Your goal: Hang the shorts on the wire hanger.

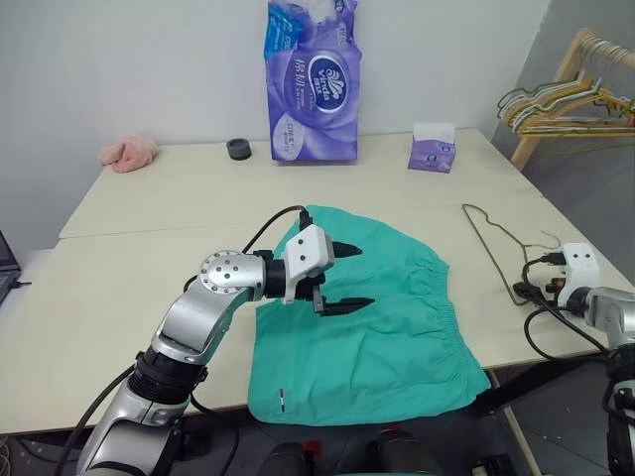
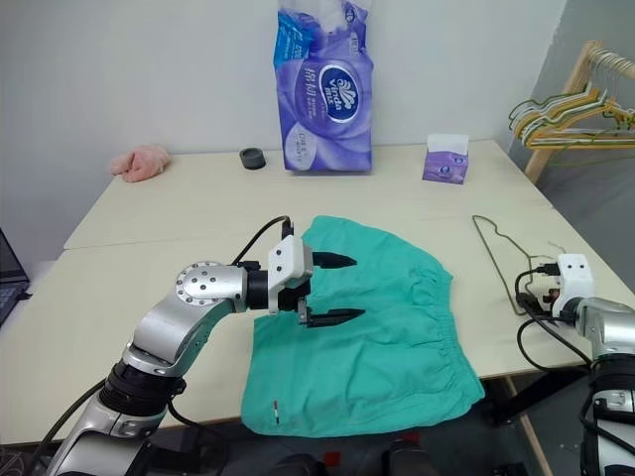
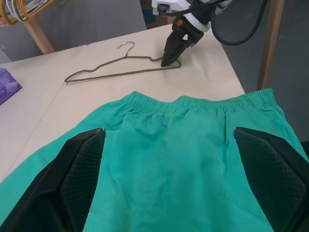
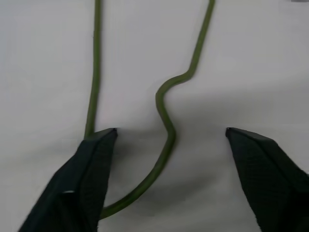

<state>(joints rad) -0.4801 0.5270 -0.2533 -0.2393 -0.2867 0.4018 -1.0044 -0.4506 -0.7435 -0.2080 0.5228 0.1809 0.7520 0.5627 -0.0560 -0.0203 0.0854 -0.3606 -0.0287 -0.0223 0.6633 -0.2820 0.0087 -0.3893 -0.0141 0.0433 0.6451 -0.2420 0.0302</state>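
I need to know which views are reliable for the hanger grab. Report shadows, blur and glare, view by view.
Right wrist view: the wire hanger looks soft and out of focus, with a faint shadow beside it on the table. Left wrist view: the shorts are sharp and evenly lit, the right tool clear at the hanger. Head views: soft light, no glare.

We can make out one brand mark: a dark oval logo on the purple tissue pack (image 1: 313, 84) standing at the back of the tabletop (image 1: 149, 208), but its lettering is too small for us to read with any certainty. Beside the oval runs a column of white characters that we cannot decipher either. The small purple tissue box (image 1: 433, 149) carries a pale print that we cannot read, and the tiny white mark near the hem of the shorts (image 1: 372, 327) shows no legible text.
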